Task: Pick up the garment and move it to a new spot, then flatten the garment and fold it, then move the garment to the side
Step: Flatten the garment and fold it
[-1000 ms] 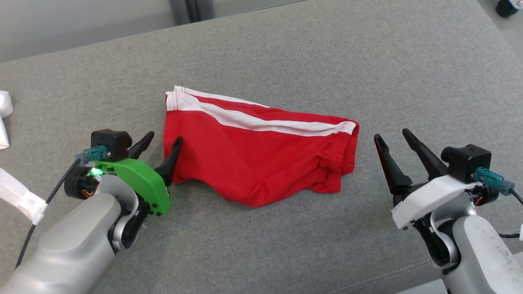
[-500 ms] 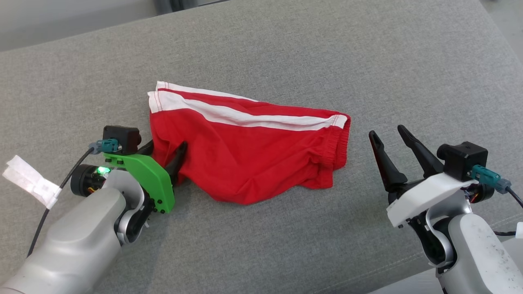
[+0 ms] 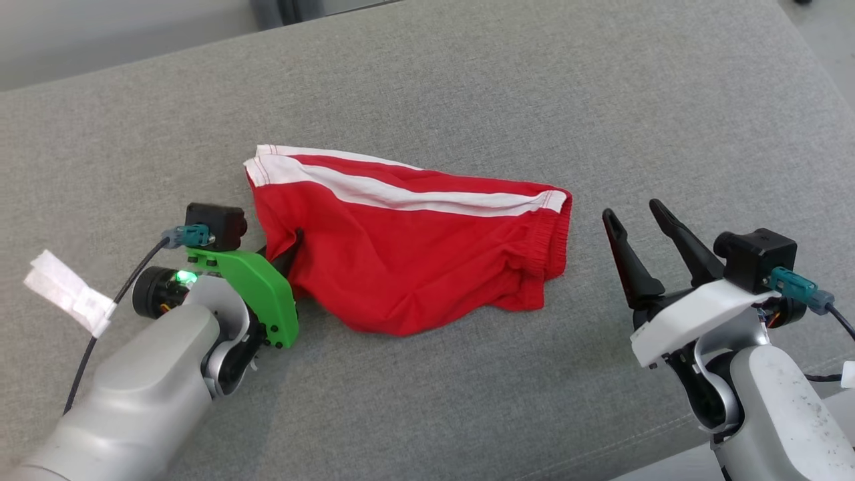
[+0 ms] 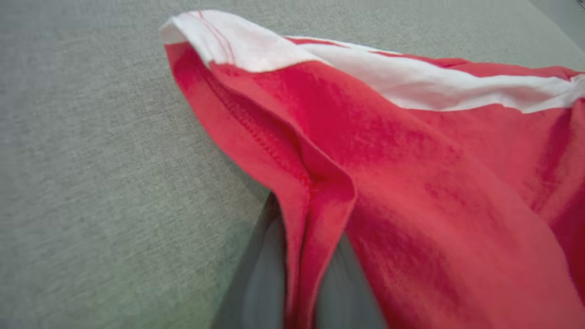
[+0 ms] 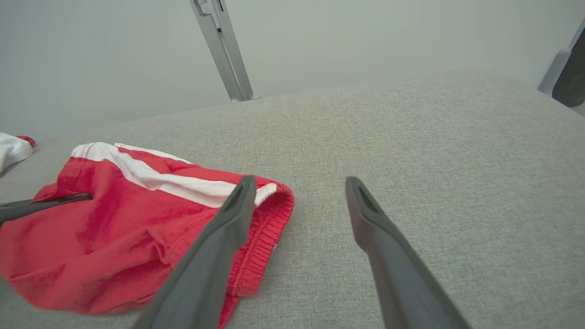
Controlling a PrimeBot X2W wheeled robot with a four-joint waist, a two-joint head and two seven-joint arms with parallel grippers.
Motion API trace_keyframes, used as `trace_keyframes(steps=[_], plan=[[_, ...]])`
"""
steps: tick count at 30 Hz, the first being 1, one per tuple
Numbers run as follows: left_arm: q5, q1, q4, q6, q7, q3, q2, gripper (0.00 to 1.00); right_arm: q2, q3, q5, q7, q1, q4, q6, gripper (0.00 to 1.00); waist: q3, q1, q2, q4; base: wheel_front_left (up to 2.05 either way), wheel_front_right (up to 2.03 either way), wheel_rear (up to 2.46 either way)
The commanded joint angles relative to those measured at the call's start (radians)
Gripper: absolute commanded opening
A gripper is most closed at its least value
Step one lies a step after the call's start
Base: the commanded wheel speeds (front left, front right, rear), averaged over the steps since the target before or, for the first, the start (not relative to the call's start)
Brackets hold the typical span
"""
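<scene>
The garment (image 3: 414,247) is a pair of red shorts with a white side stripe, lying crumpled on the grey cushion (image 3: 467,87). My left gripper (image 3: 287,248) is shut on the garment's left hem. In the left wrist view the red cloth (image 4: 411,183) is pinched into a fold between my two fingers (image 4: 260,274). My right gripper (image 3: 634,224) stands open just right of the elastic waistband, apart from it. In the right wrist view its spread fingers (image 5: 215,256) frame mostly bare cushion, with the garment's waistband end behind and just inside the left one.
A white paper tag (image 3: 67,290) hangs on the left arm's cable. A metal post (image 5: 224,50) rises behind the cushion's far edge. A white and red cloth (image 5: 13,148) lies at the far left. The cushion's front edge (image 3: 668,427) runs by my right arm.
My left gripper slid onto the garment's left hem and shut on it, bunching the cloth. The right gripper has stayed open. The camera shifted a little.
</scene>
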Motion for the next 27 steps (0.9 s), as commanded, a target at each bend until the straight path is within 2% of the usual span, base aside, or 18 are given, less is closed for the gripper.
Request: trace_keyframes(steps=[1, 7, 15, 17, 21, 22, 23, 24, 25, 27], plan=[[-0.016, 0.026, 0.0, -0.001, -0.017, 0.01, 0.004, 0.0, -0.002, -0.002, -0.008, -0.007, 0.002, 0.004, -0.001, 1.0, -0.013, 0.0, 0.0, 0.012, 0.0, 0.0, 0.0], [-0.055, 0.118, -0.05, -0.004, -0.069, 0.029, 0.016, 0.0, 0.0, -0.01, 0.005, -0.008, 0.025, 0.007, -0.001, 1.0, -0.059, 0.0, 0.0, 0.056, 0.0, 0.0, 0.0], [-0.103, 0.263, -0.191, 0.059, -0.137, 0.068, 0.057, 0.0, -0.01, -0.025, 0.0, 0.004, 0.051, -0.005, -0.001, 1.0, -0.109, 0.0, 0.0, 0.117, 0.0, 0.0, 0.0], [-0.114, 0.316, -0.25, 0.089, -0.153, 0.083, 0.063, 0.0, -0.009, -0.022, -0.013, 0.007, 0.06, -0.005, -0.001, 1.0, -0.121, 0.0, 0.0, 0.132, 0.0, 0.0, 0.0], [-0.124, 0.37, -0.307, 0.128, -0.17, 0.115, 0.05, 0.0, -0.007, -0.015, -0.023, 0.009, 0.062, 0.001, -0.001, 1.0, -0.13, 0.0, 0.0, 0.141, 0.0, 0.0, 0.0], [-0.121, 0.379, -0.317, 0.135, -0.172, 0.123, 0.046, 0.14, -0.008, -0.013, -0.025, 0.01, 0.062, 0.002, -0.001, 1.0, -0.132, 0.0, 0.0, 0.143, 0.0, 0.0, 0.0], [-0.11, 0.387, -0.324, 0.145, -0.173, 0.133, 0.043, 0.39, -0.009, -0.012, -0.03, 0.011, 0.062, 0.005, -0.001, 1.0, -0.135, 0.0, 0.0, 0.144, 0.0, 0.0, 0.0], [-0.099, 0.393, -0.328, 0.152, -0.176, 0.14, 0.041, 0.8, -0.01, -0.011, -0.033, 0.011, 0.063, 0.007, -0.001, 1.0, -0.137, 0.0, 0.0, 0.145, 0.0, 0.0, 0.0], [-0.086, 0.399, -0.33, 0.163, -0.178, 0.149, 0.038, 1.0, -0.013, -0.009, -0.039, 0.013, 0.062, 0.009, -0.001, 1.0, -0.14, 0.0, 0.0, 0.146, 0.0, 0.0, 0.0], [-0.045, 0.406, -0.334, 0.181, -0.181, 0.17, 0.036, 1.0, -0.015, -0.008, -0.048, 0.014, 0.063, 0.016, -0.001, 1.0, -0.146, 0.0, 0.0, 0.15, 0.0, 0.0, 0.0]])
